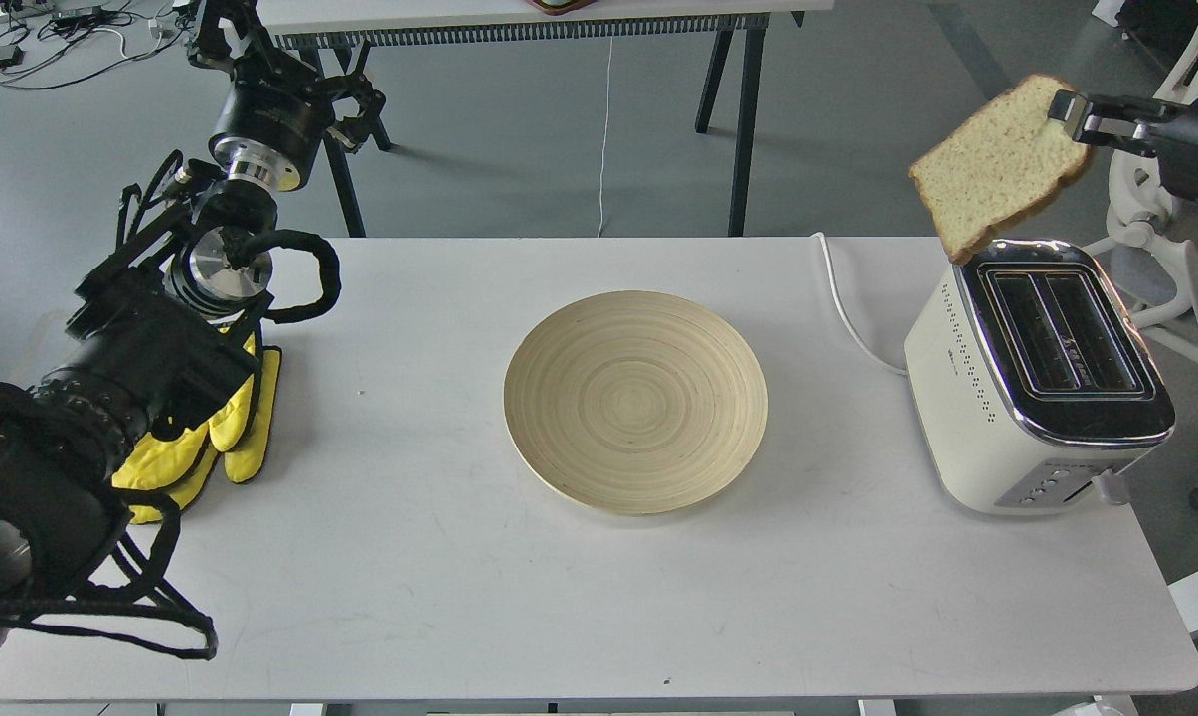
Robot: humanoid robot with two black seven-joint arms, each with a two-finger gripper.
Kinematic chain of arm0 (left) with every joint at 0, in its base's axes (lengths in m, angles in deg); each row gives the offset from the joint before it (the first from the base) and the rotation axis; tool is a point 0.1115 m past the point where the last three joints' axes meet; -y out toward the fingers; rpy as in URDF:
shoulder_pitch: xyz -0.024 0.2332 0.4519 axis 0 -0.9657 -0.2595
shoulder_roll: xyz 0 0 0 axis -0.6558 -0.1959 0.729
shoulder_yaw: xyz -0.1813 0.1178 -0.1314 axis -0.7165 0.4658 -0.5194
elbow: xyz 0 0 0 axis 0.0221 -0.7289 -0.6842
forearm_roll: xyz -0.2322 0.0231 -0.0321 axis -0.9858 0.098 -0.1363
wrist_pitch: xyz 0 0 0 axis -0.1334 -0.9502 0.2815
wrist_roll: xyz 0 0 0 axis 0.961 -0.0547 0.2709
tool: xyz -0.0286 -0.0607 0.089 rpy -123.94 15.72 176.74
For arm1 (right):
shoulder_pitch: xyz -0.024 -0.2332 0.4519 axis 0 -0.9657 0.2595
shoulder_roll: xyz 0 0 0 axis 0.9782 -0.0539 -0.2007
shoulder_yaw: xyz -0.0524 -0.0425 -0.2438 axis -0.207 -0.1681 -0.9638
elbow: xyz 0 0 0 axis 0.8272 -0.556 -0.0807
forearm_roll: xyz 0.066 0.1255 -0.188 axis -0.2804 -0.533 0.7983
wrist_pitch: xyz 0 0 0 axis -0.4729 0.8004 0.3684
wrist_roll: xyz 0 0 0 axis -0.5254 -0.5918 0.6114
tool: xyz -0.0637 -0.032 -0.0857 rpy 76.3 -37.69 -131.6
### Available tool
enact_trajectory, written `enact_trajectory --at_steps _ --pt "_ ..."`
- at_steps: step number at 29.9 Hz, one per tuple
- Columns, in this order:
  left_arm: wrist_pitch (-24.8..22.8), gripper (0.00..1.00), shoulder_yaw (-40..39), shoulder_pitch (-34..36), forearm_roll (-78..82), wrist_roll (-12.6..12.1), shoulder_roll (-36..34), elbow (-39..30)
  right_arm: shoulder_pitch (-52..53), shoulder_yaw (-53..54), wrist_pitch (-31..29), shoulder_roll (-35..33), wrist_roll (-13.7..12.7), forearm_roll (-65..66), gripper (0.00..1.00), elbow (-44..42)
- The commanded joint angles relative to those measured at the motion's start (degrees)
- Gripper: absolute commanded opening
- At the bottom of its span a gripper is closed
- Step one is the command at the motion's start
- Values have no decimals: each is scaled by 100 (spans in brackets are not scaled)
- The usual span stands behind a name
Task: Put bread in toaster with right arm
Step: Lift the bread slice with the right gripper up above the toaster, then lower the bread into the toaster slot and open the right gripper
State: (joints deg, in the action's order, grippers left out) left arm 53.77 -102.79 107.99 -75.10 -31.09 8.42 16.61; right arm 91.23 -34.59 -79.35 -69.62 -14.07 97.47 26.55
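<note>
My right gripper (1074,111) is shut on the top edge of the bread (1001,167), a pale tan slice with brown crust. The slice hangs tilted in the air, its lower corner just above the far end of the toaster (1031,378). The toaster is cream-white with a chrome top and two open slots, standing at the table's right edge. Most of my right arm is out of view past the right edge. My left gripper (226,35) is raised at the far left, past the table's back edge; its fingers are spread apart.
A round pale wooden plate (636,401) lies in the middle of the white table (559,597). Yellow gloves (226,428) lie at the left under my left arm. The toaster's white cord (847,318) runs over the back edge. A white chair (1165,149) stands at the right.
</note>
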Motion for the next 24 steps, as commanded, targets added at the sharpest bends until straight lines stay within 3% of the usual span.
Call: enact_trajectory --at_steps 1,24 --pt "0 100 0 0 6 1 1 1 -101 -39 -59 -492 -23 424 0 371" --pt "0 100 0 0 6 1 1 1 -654 -408 28 -626 -32 698 0 205"
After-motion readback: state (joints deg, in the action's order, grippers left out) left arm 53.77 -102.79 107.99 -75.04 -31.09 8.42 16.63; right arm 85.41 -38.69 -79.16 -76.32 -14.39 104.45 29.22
